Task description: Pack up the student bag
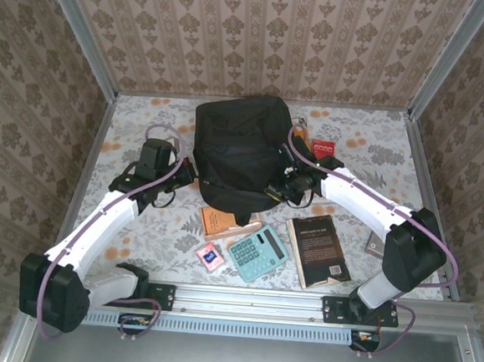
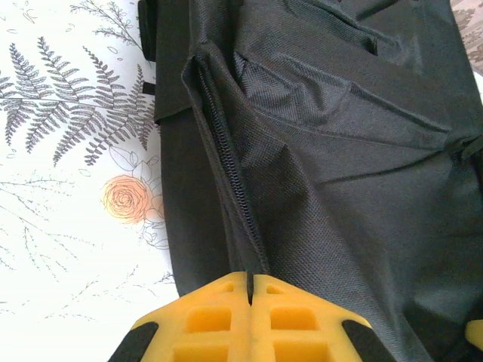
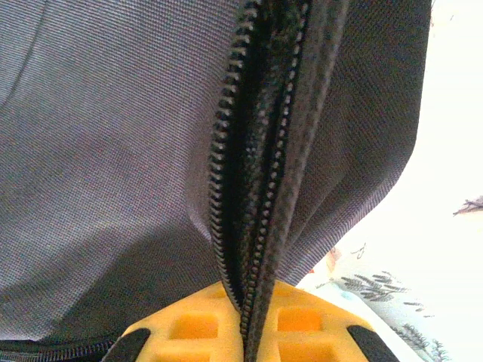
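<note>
Student bag [image 1: 238, 151] lies in the middle of the flowered tabletop [image 1: 138, 114], between the two arms. Left jaws are pressed together on its zipper [image 2: 226, 158] at the left side, and right jaws pinch the zipper at the right side. A dark book [image 1: 320, 248] and a teal calculator [image 1: 257, 253] lie nearer the arm bases.

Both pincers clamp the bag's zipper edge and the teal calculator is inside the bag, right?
No. The top view shows the teal calculator lying on the table, outside the student bag. The left pincer and right pincer do clamp its zipper edge.
</note>
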`<act>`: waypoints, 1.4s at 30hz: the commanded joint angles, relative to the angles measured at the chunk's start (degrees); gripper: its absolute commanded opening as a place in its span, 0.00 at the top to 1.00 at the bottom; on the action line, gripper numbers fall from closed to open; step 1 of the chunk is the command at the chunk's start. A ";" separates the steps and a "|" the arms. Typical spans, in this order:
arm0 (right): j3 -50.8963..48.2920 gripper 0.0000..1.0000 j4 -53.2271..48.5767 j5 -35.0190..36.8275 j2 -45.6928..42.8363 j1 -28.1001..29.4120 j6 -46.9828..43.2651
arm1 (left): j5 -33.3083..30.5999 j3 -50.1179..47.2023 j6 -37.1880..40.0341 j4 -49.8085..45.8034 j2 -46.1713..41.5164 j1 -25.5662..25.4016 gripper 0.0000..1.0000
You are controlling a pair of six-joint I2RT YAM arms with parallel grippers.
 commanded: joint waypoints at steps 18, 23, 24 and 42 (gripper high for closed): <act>-5.86 0.35 23.98 -2.42 -13.62 6.00 -37.53 | 5.06 4.42 3.18 9.64 2.66 -6.03 1.00; -6.49 0.35 27.54 -2.62 -11.59 11.05 -60.65 | 7.10 3.81 1.19 10.66 2.66 -4.90 1.00; -5.40 0.36 26.87 -2.92 -9.20 11.62 -63.02 | 7.47 3.72 0.74 10.75 2.58 -4.88 1.00; 4.42 0.82 20.84 -4.79 9.05 14.26 -67.40 | 7.94 1.36 -1.47 10.08 1.41 -1.85 1.00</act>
